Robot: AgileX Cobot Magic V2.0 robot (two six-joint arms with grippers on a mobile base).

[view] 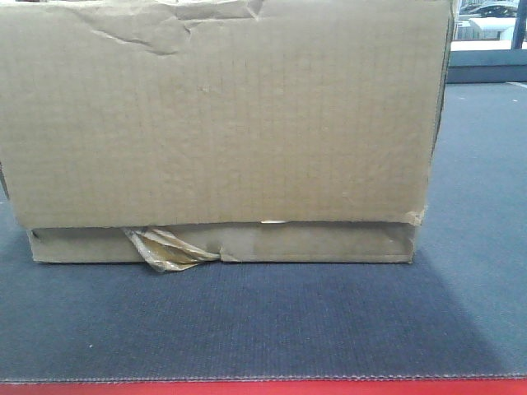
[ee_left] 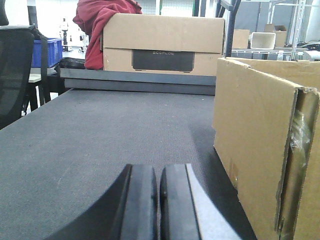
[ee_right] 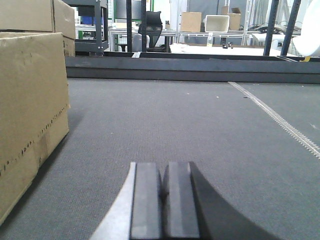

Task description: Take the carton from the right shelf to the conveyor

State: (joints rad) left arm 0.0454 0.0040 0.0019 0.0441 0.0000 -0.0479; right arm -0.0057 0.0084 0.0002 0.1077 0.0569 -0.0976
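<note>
A large brown carton [view: 222, 123] stands on the dark grey conveyor belt [view: 263, 321] and fills most of the front view; torn tape hangs at its lower front edge. In the left wrist view the carton [ee_left: 260, 150] is to the right of my left gripper [ee_left: 159, 172], which is shut and empty, low over the belt. In the right wrist view the carton [ee_right: 30, 115] is to the left of my right gripper [ee_right: 164, 167], also shut and empty. Neither gripper touches the carton.
A second carton with a dark label [ee_left: 162, 45] and a red cloth [ee_left: 100, 25] lie beyond the belt's far rail. A black chair [ee_left: 15, 75] stands at the left. A belt seam [ee_right: 280, 120] runs at the right. A red edge [view: 263, 388] borders the belt front.
</note>
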